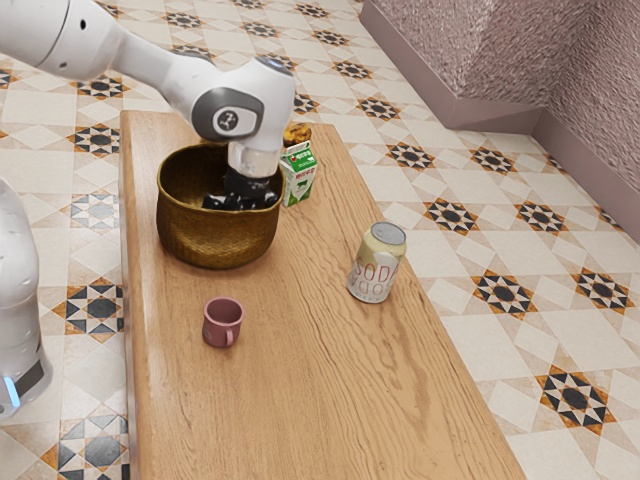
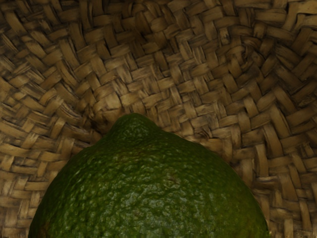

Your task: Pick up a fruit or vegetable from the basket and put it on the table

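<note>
My gripper [image 1: 243,197] reaches into the woven basket [image 1: 216,236] at the table's far end, where a green lime [image 2: 148,193] lies close under my hand; I cannot tell how far open it is or whether it holds the fruit. The lift calls for an even grip around the lime's middle and a slow, straight rise past the rim. A pink mug [image 1: 222,323], a soda can [image 1: 377,262] toward the exterior view's right and a carton [image 1: 298,177] share the wooden table [image 1: 300,340], amid patterned floor tiles [image 1: 450,215] and rough walls [image 1: 480,45].
</note>
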Robot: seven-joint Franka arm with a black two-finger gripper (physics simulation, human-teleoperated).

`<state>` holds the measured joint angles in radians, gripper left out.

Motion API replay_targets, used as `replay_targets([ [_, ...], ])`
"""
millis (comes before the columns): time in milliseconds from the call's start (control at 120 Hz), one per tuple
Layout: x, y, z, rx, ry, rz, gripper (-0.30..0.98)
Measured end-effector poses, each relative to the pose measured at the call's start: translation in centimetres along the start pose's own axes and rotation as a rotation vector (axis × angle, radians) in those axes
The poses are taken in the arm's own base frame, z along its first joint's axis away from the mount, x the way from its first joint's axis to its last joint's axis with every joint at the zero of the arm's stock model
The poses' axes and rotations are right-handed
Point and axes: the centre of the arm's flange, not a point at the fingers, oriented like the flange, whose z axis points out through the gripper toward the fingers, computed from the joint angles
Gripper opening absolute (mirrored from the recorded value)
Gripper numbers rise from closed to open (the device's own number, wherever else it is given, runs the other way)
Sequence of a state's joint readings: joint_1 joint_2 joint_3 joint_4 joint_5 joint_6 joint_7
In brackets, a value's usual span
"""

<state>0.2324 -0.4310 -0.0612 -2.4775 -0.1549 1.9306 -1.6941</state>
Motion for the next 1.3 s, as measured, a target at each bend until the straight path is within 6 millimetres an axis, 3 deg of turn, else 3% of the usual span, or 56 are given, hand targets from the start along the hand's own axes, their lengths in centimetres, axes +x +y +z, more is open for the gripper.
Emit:
replay_targets([
  [175, -0.2, -0.1, -0.6, 0.011, 0.0, 0.016, 0.48],
  [292, -0.6, -0.3, -2.1, -0.004, -0.005, 0.044, 0.16],
  [525, -0.6, -1.2, -3.2, 0.012, -0.012, 0.088, -0.03],
  [675, -0.9, -2.5, -6.1, 0.014, -0.003, 0.106, -0.19],
  [708, -1.2, -2.8, -7.2, 0.011, 0.001, 0.11, -0.15],
  [742, -1.6, -3.2, -8.3, 0.009, 0.004, 0.11, 0.06],
  [792, -1.9, -3.6, -9.6, 0.011, 0.008, 0.106, 0.23],
  [833, -2.1, -4.0, -11.0, 0.012, 0.011, 0.098, 0.29],
  [983, -3.6, -6.3, -16.8, -0.009, 0.042, 0.081, 0.34],
  [1167, -8.7, -9.0, -22.9, -0.075, 0.111, 0.119, 0.34],
  [1233, -12.0, -7.9, -23.6, -0.067, 0.136, 0.162, 0.34],
  [1300, -14.8, -4.8, -23.4, -0.035, 0.146, 0.199, 0.34],
])
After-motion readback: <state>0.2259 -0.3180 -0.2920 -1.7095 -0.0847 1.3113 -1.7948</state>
